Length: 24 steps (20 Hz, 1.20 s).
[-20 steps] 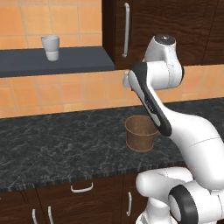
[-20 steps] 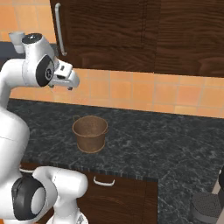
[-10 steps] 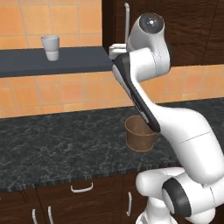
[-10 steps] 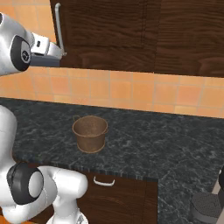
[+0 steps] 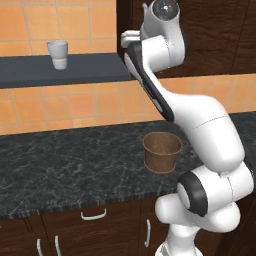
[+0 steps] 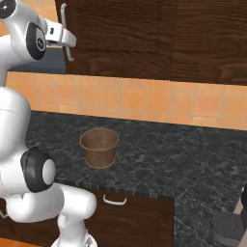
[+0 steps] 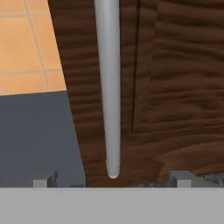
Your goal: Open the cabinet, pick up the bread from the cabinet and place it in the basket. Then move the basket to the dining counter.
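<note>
Dark granite counter [image 6: 159, 159] below; the cabinet [image 7: 175, 87] handle [image 7: 108, 87] is straddled by the wide-open gripper [image 7: 111, 179]. Closing off-centre could mean slipping off.

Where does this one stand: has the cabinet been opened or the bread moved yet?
Nothing is finished. The cabinet door is shut. In hand: the gripper, jaws wide open, is lined up on the door's silver handle without gripping it. Left: open the door, get the bread, put it in the empty basket on the black counter, then move the basket.
</note>
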{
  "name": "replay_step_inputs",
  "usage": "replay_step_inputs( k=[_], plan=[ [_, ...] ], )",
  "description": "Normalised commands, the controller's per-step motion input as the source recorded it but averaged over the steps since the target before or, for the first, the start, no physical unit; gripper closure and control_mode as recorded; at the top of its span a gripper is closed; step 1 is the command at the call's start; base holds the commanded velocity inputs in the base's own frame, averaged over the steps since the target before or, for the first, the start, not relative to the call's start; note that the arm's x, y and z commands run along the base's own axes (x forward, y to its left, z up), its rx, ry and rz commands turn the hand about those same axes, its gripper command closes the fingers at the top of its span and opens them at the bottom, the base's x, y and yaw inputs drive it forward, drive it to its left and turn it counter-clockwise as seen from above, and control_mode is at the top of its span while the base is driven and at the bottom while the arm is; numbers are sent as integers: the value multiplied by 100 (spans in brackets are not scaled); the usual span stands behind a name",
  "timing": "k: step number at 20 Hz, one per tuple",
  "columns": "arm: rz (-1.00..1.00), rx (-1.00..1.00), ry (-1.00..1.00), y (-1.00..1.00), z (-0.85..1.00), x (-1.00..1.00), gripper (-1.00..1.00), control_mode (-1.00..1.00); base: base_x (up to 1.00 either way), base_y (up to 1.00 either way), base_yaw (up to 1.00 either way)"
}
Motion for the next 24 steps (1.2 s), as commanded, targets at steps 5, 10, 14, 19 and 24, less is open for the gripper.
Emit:
replay_step_inputs(
  k=[5,10,14,19,24],
  plan=[
    [0,0,-4,0,0,38,-100,-100,0,0,0],
    [2,0,-1,-24,-2,35,-100,-100,0,0,0],
    [8,0,-4,-27,-4,37,-100,-100,0,0,0],
    [1,0,0,15,0,27,-100,-100,0,0,0],
    [0,-1,-6,19,-7,43,-100,-100,0,0,0]
  ],
)
